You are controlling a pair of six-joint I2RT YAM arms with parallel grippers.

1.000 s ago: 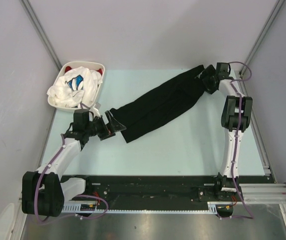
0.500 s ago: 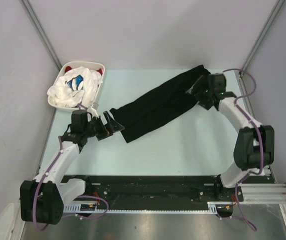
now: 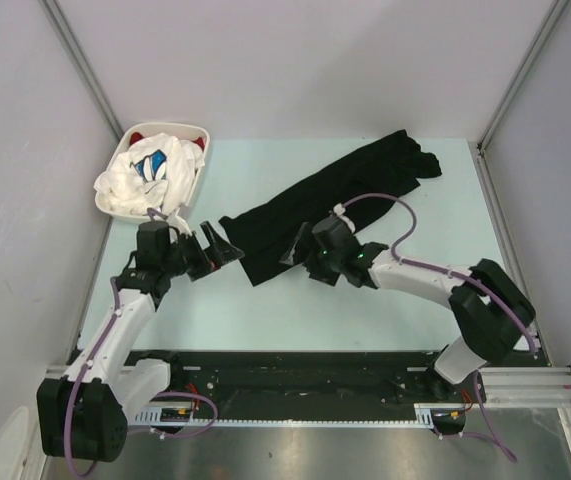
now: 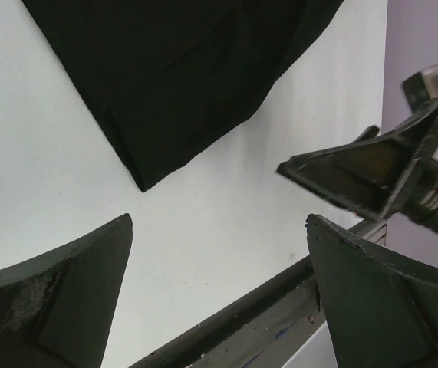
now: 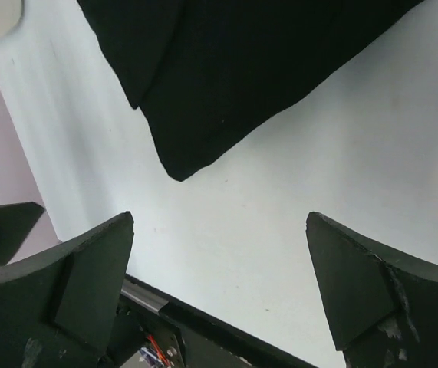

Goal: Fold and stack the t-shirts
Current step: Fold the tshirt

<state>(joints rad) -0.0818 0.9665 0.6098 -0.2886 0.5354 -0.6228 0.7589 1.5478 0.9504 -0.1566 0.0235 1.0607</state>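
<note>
Top view. Large plain black cloth t-shirt [image 3: 355,185] lies on pale mint tabletop [image 3: 265,315], drawn into a long band. It runs from left of centre out to the 1 o'clock corner, and its blunt near end points toward 8 o'clock.

Left gripper [image 3: 227,256] sits just off that end, at its 9 o'clock side. Fingers spread wide, nothing between them; its wrist view shows bare table under the gap.

Right gripper [image 3: 287,252] is by the shirt's near edge, at 3 o'clock of the same end. Also wide and empty; contact with the cloth cannot be told.

White oval plastic basket [image 3: 173,126] stands at the 10 o'clock corner. It holds a white tee with blue print [image 3: 130,185], with red cloth [image 3: 137,134] peeking out beneath.
</note>
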